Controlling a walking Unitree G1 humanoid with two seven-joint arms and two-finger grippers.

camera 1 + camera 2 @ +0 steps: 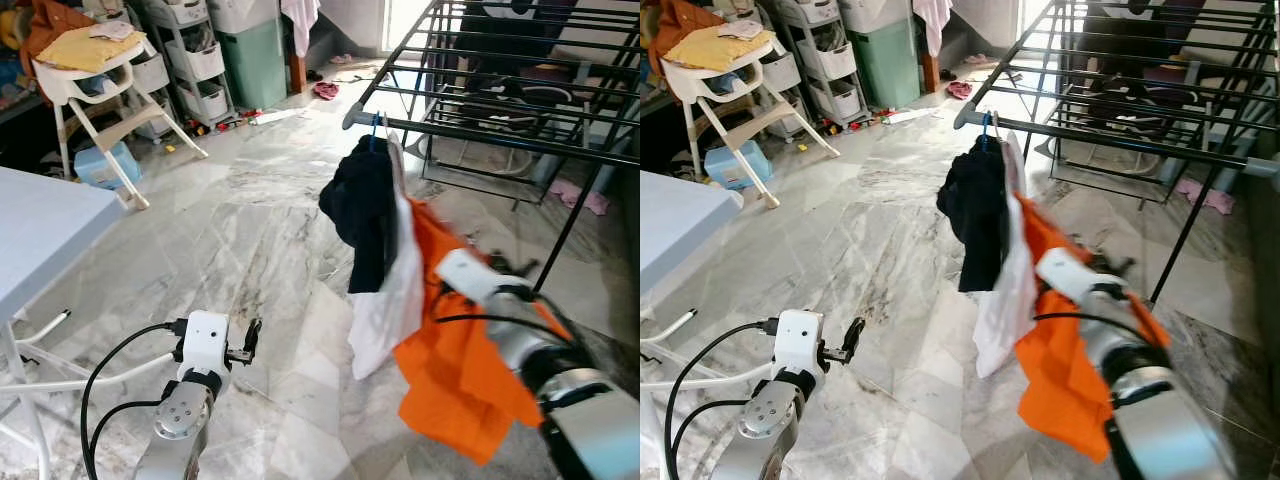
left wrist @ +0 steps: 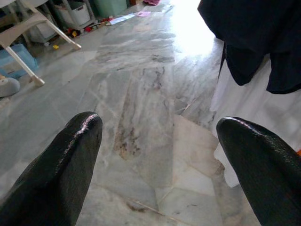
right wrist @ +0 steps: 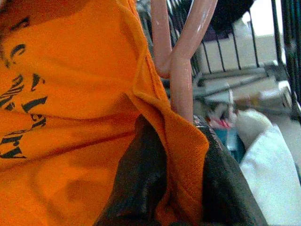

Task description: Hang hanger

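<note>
Both head eyes look forward and down over the grey marble floor (image 1: 250, 230) toward the black metal drying rack (image 1: 520, 90). The left wrist view skims low over that floor; the right wrist view presses against the orange printed shirt (image 3: 70, 117).

Orange shirt (image 3: 70, 117): black printed lettering at 9 o'clock in right wrist view, tilted, cropped; not legible.

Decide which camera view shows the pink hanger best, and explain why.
The right wrist view: the pink hanger rises close up where the right gripper clamps the orange shirt. The eye views show the shirt; the hanger cannot be made out there.
</note>
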